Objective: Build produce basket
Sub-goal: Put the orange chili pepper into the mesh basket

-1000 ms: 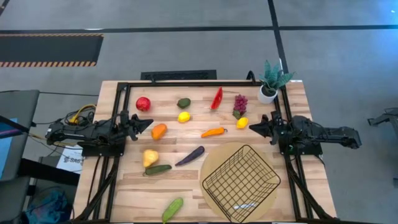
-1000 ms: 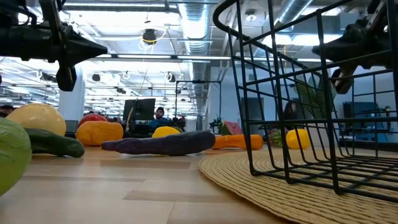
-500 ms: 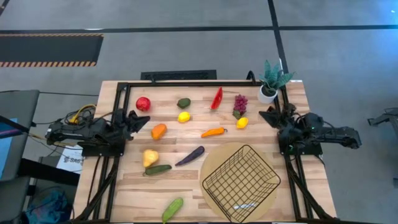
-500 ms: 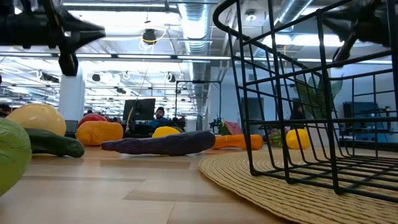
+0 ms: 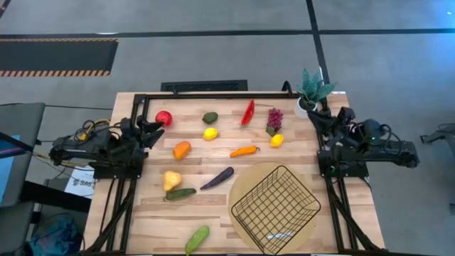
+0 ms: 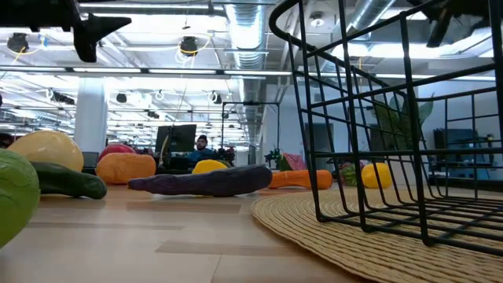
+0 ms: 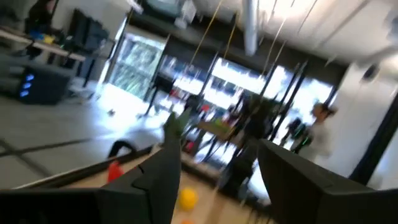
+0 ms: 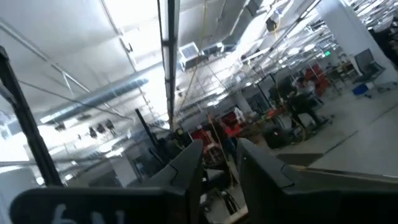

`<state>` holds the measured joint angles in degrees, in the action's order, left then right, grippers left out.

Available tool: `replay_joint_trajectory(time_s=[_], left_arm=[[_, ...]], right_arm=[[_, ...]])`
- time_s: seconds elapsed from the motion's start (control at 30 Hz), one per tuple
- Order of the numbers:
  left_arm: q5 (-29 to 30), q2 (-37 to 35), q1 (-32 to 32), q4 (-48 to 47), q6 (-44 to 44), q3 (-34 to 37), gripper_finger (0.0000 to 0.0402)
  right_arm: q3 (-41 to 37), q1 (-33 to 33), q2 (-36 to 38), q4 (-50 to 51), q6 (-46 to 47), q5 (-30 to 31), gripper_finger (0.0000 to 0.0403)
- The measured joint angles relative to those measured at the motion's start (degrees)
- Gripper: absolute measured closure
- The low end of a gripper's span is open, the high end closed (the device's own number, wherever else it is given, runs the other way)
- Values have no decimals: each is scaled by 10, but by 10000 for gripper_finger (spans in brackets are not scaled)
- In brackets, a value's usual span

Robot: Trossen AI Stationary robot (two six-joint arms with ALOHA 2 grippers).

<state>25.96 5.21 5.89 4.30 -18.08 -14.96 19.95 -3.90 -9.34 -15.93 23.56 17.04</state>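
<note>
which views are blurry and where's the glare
Left wrist view: smeared throughout, bright windows blown out behind the left gripper. Right wrist view: softer blur, ceiling lights flare white. Low view: near green fruit out of focus, basket wires backlit. High view: sharp, evenly lit.

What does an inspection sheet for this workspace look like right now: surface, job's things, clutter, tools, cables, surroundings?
Surface: wooden table, black frame along its edges.
Job's things: empty basket on a round mat, near right. Produce loose on the table: apple, avocado, two lemons, orange, carrot, pear, aubergine, two cucumbers, watermelon slice, grapes.
Clutter: potted plant, far right corner.
Tools: left tool near the apple, open, empty. Right tool beside the plant, open, empty.
Cables: yellow bundle off the table's left.
Surroundings: grey floor, striped mat; people far behind.
</note>
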Motion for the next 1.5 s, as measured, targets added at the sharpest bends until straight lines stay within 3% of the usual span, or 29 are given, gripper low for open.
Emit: replay_joint_trajectory(time_s=[0.3, 0.67, 1.0, 1.2, 1.5], left_arm=[[18, 175, 0, -185, 19, -137, 203], [-74, 418, 0, -287, -11, -265, 203], [-91, 627, -13, -261, 25, -352, 203], [-92, 767, -32, -266, 107, -477, 203], [-120, 951, -64, -373, 161, -680, 203]], right_arm=[[172, 0, -148, 131, -16, 1, 273], [350, 25, -227, 273, -58, -3, 273], [371, 65, -233, 317, -56, -4, 273], [371, 84, -233, 323, -56, -5, 273], [374, 106, -232, 297, -60, -7, 273]])
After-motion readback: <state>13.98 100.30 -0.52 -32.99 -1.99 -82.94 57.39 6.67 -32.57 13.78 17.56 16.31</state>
